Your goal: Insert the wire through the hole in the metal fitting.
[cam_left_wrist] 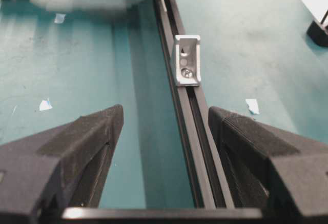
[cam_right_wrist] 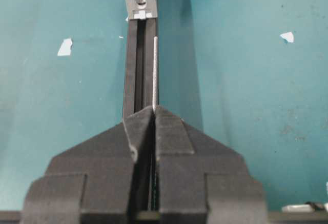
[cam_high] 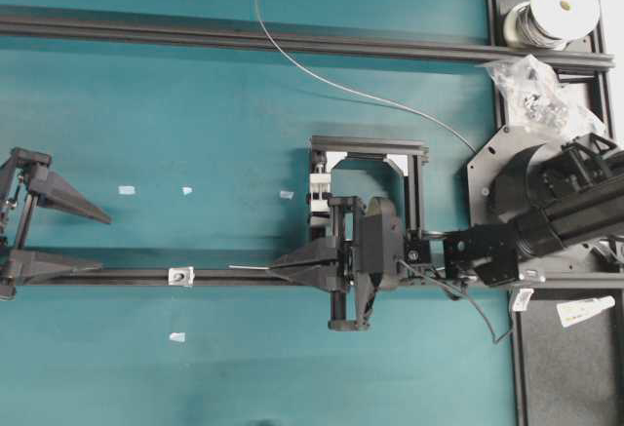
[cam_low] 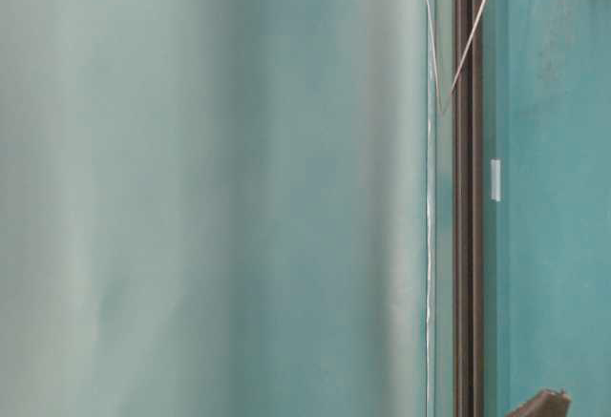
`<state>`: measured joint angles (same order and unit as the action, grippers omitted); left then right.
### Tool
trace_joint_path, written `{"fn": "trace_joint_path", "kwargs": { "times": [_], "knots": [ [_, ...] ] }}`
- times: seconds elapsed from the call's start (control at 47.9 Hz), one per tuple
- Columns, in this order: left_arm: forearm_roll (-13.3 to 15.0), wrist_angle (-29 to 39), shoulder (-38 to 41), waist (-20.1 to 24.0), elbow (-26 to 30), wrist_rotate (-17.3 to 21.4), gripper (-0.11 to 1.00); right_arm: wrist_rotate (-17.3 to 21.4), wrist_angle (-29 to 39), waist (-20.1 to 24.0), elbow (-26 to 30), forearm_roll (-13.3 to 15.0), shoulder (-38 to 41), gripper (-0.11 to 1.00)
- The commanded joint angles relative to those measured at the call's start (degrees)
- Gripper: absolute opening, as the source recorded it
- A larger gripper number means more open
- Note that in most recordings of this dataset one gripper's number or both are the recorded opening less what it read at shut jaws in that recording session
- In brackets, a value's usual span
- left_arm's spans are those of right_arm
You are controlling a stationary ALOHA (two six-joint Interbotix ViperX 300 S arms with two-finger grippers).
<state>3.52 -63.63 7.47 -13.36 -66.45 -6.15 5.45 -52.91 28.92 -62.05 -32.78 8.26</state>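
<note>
Teal table (cam_high: pixel 195 348); right gripper (cam_right_wrist: pixel 154 108) pinches wire (cam_right_wrist: pixel 155 70), aimed at metal fitting (cam_right_wrist: pixel 139 0).

Teal tabletop (cam_high: pixel 195 348) crossed by black aluminium rails (cam_high: pixel 244 41)

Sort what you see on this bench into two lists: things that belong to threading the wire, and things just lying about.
Belongs to the job:
wire, pinched in the shut right gripper
metal fitting on the black rail
open left gripper, facing the fitting

Just lying about:
paper scraps
wire spool
plastic bag of parts
</note>
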Motion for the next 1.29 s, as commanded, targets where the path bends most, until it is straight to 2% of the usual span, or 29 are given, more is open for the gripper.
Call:
{"fn": "trace_joint_path", "kwargs": {
  "times": [0.0,0.522,0.772,1.064,1.273],
  "knots": [
    [0.1,-0.5,-0.6,-0.2,0.5,-0.1,0.94,0.2,-1.6,1.7,0.4,0.2,-0.4,0.00],
    [0.1,-0.4,-0.6,-0.2,0.8,-0.1,0.94,0.4,-2.8,2.7,0.5,0.2,-0.4,0.00],
    [0.1,-0.4,-0.6,-0.1,0.8,-0.1,0.94,0.3,-2.7,2.6,1.0,-0.8,-0.4,0.00],
    [0.1,-0.2,-0.6,-0.2,0.9,0.0,0.94,-0.3,1.5,1.4,2.8,-0.8,-0.5,0.00],
    [0.1,-0.1,-0.6,-0.2,0.9,0.0,0.94,-0.4,1.8,1.1,3.3,-0.8,-0.9,0.00]
  ]
}}
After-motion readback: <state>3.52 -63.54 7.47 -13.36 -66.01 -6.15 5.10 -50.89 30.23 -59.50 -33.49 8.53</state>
